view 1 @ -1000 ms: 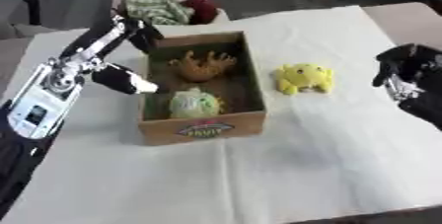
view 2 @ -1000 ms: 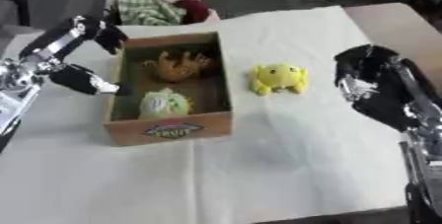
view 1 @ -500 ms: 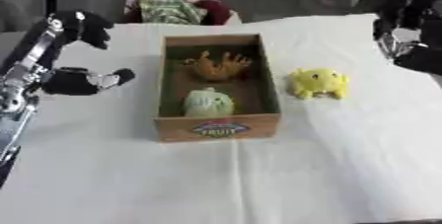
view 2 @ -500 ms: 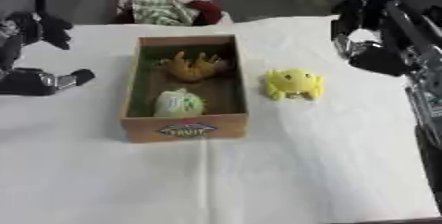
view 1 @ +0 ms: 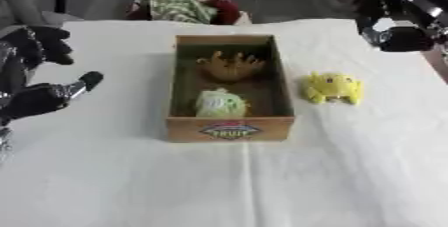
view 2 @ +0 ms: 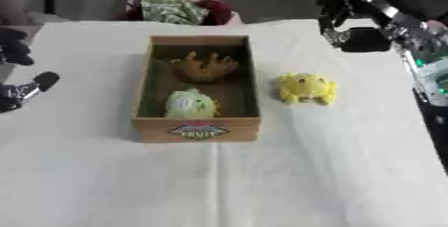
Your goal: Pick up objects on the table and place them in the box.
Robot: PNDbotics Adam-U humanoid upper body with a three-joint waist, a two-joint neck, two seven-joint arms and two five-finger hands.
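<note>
Left hand (view 1: 39, 98) at left edge over cloth, fingers spread, holding nothing. Box (view 1: 230, 130) at centre of table (view 1: 262, 186), label on near wall. Inside box: pale green toy (view 1: 219, 104) at near end, orange-brown toy (view 1: 229, 66) at far end. Yellow toy (view 1: 332, 88) on cloth just right of box, apart from it. Right hand (view 2: 354, 33) at far right, clear of yellow toy, empty; finger spread unclear. Bundle of clothes (view 1: 188, 6) beyond far table edge.

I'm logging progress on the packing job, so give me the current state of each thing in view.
box: upright, open-topped, on the table.
orange toy: inside the box, far end.
green toy: inside the box, near end.
yellow toy: on the table, right of the box, untouched.
left hand: holds nothing.
right hand: holds nothing.
</note>
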